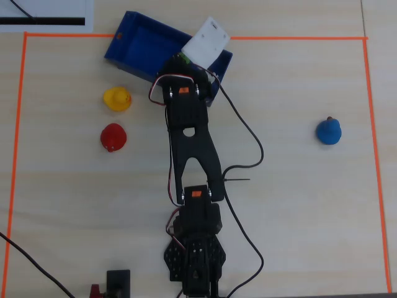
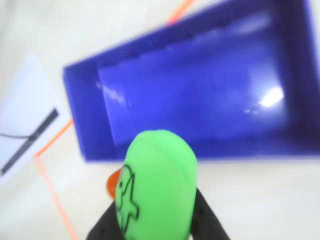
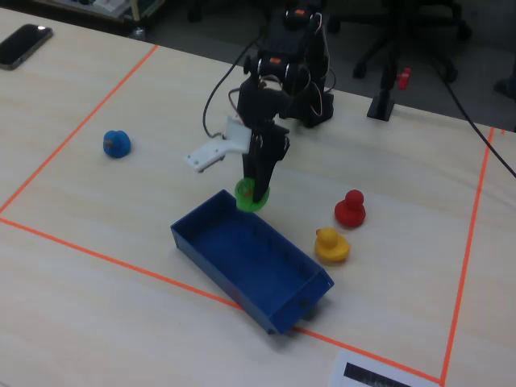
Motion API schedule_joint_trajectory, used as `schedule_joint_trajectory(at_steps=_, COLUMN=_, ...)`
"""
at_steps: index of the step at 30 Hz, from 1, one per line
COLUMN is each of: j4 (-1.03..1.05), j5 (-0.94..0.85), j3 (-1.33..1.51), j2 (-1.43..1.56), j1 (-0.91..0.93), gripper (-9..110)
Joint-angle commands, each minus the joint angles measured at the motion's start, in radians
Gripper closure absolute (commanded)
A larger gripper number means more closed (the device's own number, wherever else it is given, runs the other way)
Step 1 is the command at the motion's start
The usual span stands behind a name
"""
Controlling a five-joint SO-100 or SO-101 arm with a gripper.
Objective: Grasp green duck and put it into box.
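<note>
closest to my wrist view, the green duck sits pinched between the black fingers of my gripper, hanging just over the near wall of the blue box; beyond lie orange tape and white paper.

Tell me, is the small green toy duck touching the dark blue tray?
Cannot tell: the fixed view shows the green duck overlapping the blue tray's rim.

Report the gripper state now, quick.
Gripper: closed on the green duck, held over the box.
</note>
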Motion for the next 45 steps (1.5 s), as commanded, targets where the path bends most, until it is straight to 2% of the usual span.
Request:
schedule_joint_trajectory(at_steps=1, j4=-0.038, j5=-0.049, j3=-0.14, j2=-0.087, j1=0.025, gripper=99)
schedule_joint_trajectory(at_steps=7, j4=-0.074, j5=-0.054, j3=-0.179, j2=-0.193, j1=0.072, gripper=84)
schedule_joint_trajectory(at_steps=9, j4=-0.077, j5=-0.063, j3=-0.178, j2=-0.207, j1=0.087, gripper=74)
schedule_joint_trajectory(at_steps=12, j4=-0.06, j5=-0.084, j3=-0.164, j2=-0.173, j1=0.106, gripper=68)
schedule_joint_trajectory(at_steps=14, j4=-0.06, j5=-0.094, j3=-0.121, j2=-0.092, j1=0.117, gripper=69)
schedule_joint_trajectory(at_steps=17, j4=-0.057, j5=-0.104, j3=-0.049, j2=0.058, j1=0.138, gripper=77)
schedule_joint_trajectory(at_steps=21, j4=-0.083, j5=-0.109, j3=0.21, j2=0.407, j1=0.152, gripper=101)
schedule_joint_trajectory(at_steps=28, j4=-0.031, j5=-0.229, j3=0.778, j2=1.077, j1=0.12, gripper=101)
schedule_joint_trajectory(at_steps=34, j4=0.044, j5=-0.304, j3=1.18, j2=1.52, j1=0.114, gripper=101)
schedule_joint_trajectory(at_steps=39, j4=0.08, j5=-0.342, j3=1.442, j2=1.759, j1=0.141, gripper=101)
schedule_joint_trajectory(at_steps=45, j4=0.066, j5=-0.368, j3=1.678, j2=1.891, j1=0.143, gripper=101)
